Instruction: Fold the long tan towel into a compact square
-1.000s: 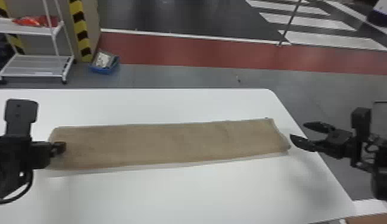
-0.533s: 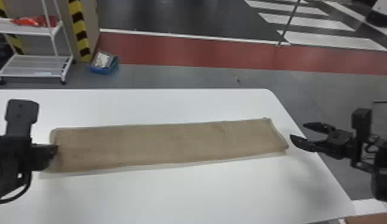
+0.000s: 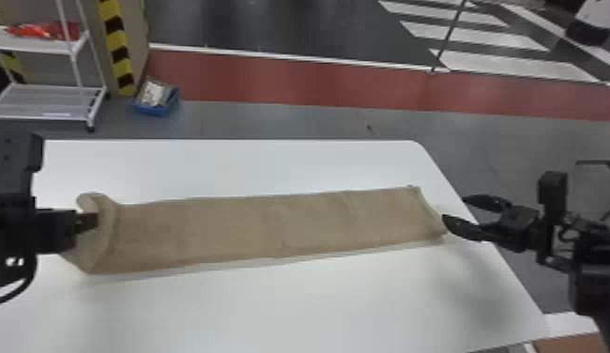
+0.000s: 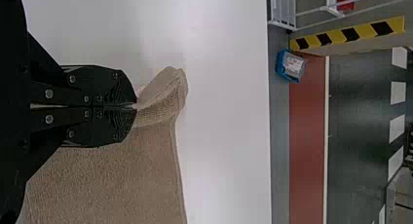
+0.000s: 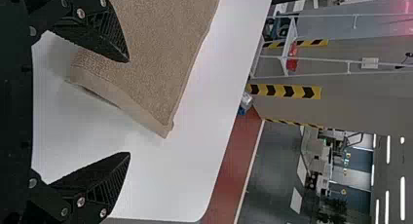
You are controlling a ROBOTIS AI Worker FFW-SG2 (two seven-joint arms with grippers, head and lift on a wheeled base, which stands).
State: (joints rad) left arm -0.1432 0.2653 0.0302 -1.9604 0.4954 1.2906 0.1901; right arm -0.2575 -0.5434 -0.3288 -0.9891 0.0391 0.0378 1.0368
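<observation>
head view: the tan towel (image 3: 271,225) is found laid as a long strip on the white desk (image 3: 271,305), between the left pincer (image 3: 87,221) and the right pincer (image 3: 453,208). the towel's near end is gripped by the left pincer and is curled upward beside its tips. in the left wrist view, the fingers of the left pincer (image 4: 136,106) are seen closed together on a pinched fold. the right pincer (image 5: 128,107) is recorded as spread wide, with the towel's other end lying near its tips.
</observation>
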